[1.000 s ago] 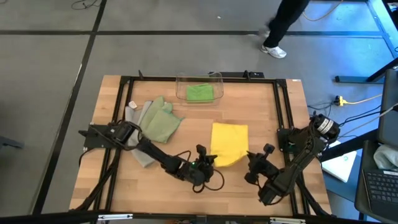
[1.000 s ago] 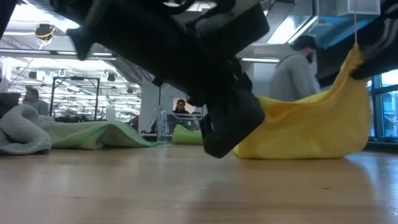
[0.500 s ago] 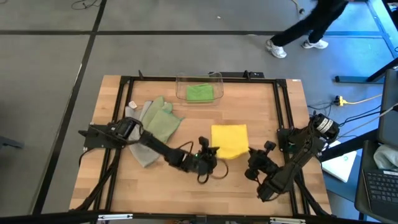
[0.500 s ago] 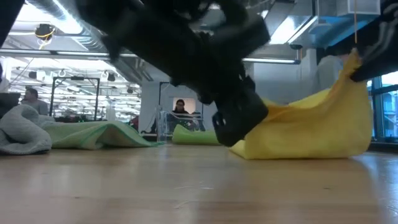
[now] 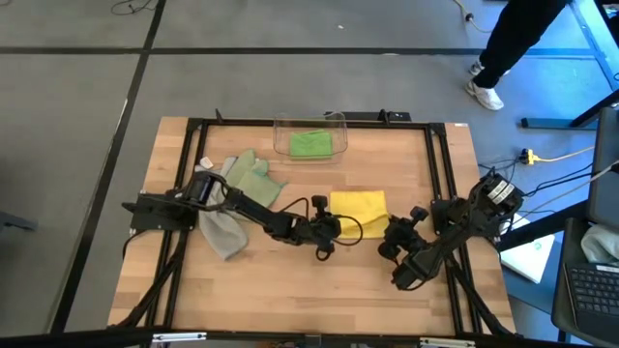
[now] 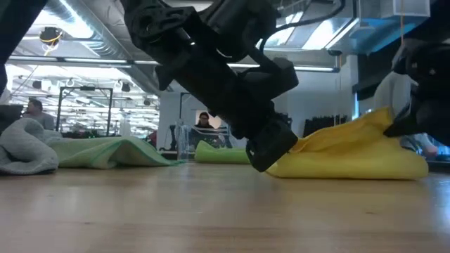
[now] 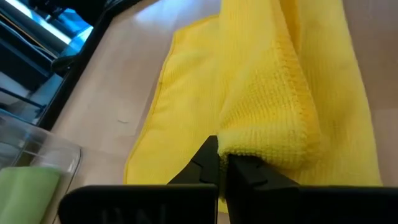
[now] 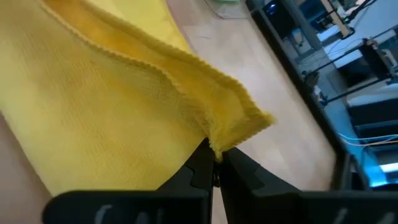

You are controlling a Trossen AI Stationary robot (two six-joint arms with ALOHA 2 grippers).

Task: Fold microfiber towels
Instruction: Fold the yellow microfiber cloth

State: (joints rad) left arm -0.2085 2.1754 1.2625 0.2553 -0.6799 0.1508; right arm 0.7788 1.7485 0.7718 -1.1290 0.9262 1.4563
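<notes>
Grippers both working the yellow towel (image 5: 359,209) near mid-table. L gripper (image 5: 328,228) is sitting at the towel's near-left corner, fingers pinched tight together on a bunched fold of yellow cloth (left wrist view is showing the fold rising straight out of the fingertips (image 7: 219,163)). R gripper (image 5: 397,238) is sitting at the near-right corner, fingers likewise clamped on a corner of the same towel; right wrist view is showing the hemmed corner poking up from between them. In the low view the yellow towel (image 6: 351,151) is lying doubled over on the wood w/ one end lifted toward the R side.

Pale sage green towel (image 5: 253,186) is lying crumpled at table's left, overlapping the grey towel (image 5: 221,225), which is running partly under the L arm. Bright green towel (image 5: 310,144) is sitting folded inside the clear plastic bin (image 5: 338,123) at the far edge of the table (image 5: 174,155). A person's legs (image 5: 508,43) are showing on the floor beyond the far-right corner.
</notes>
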